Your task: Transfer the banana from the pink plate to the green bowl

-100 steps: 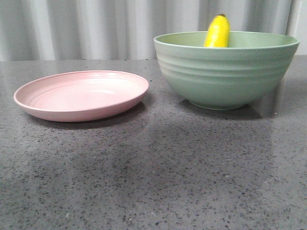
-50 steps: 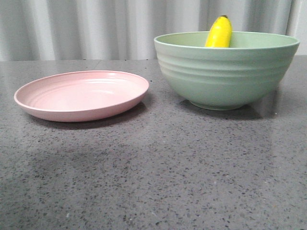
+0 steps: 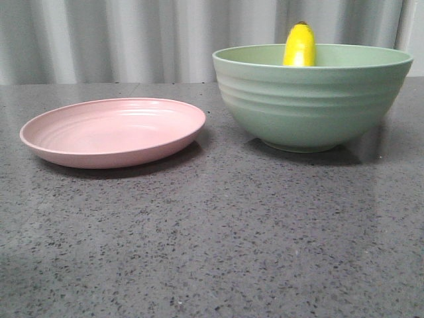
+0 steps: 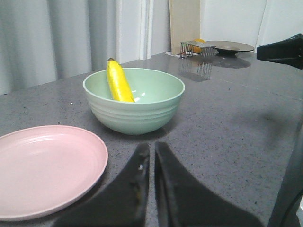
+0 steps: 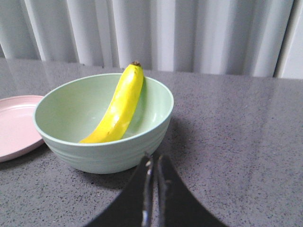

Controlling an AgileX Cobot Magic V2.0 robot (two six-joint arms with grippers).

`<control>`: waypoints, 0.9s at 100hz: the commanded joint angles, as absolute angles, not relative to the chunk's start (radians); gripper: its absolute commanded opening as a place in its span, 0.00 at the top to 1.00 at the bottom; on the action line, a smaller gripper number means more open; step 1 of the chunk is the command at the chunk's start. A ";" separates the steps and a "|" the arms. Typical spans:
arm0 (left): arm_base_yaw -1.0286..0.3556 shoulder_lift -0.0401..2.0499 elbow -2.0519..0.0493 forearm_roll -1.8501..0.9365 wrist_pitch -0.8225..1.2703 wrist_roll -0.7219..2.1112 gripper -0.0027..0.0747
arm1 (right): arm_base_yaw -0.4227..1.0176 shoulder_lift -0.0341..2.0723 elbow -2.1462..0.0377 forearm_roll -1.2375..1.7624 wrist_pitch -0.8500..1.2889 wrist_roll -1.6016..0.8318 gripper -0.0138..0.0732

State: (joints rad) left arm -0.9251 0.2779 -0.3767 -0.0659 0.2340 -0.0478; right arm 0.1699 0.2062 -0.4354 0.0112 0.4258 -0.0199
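– Where's the banana?

– Leaning inside the green bowl, propped on its wall. The pink plate sits bare. My left gripper and right gripper are pinched narrow, holding nothing.

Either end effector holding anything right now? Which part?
Nothing held. Left end effector and right end effector are both shut and empty; the banana leans inside the green bowl.

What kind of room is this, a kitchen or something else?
Probably a lab or test bench dressed like a kitchen: a speckled grey countertop, pale curtains as a backdrop, and a pink plate and green bowl holding a banana.
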 commanded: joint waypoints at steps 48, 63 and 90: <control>-0.932 0.235 -0.351 -0.066 0.147 -0.057 0.99 | 0.169 -0.020 -0.401 0.000 0.500 -0.027 0.93; -0.932 0.235 -0.351 -0.066 0.147 -0.057 0.99 | 0.169 -0.020 -0.401 0.000 0.500 -0.027 0.93; -0.855 0.232 -0.268 -0.026 0.135 -0.057 0.99 | 0.169 -0.020 -0.401 0.000 0.500 -0.027 0.93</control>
State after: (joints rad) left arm -0.8973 0.2241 -0.2752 -0.0418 0.2140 -0.0478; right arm 0.1699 -0.0128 -0.3767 0.0090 0.5704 -0.0199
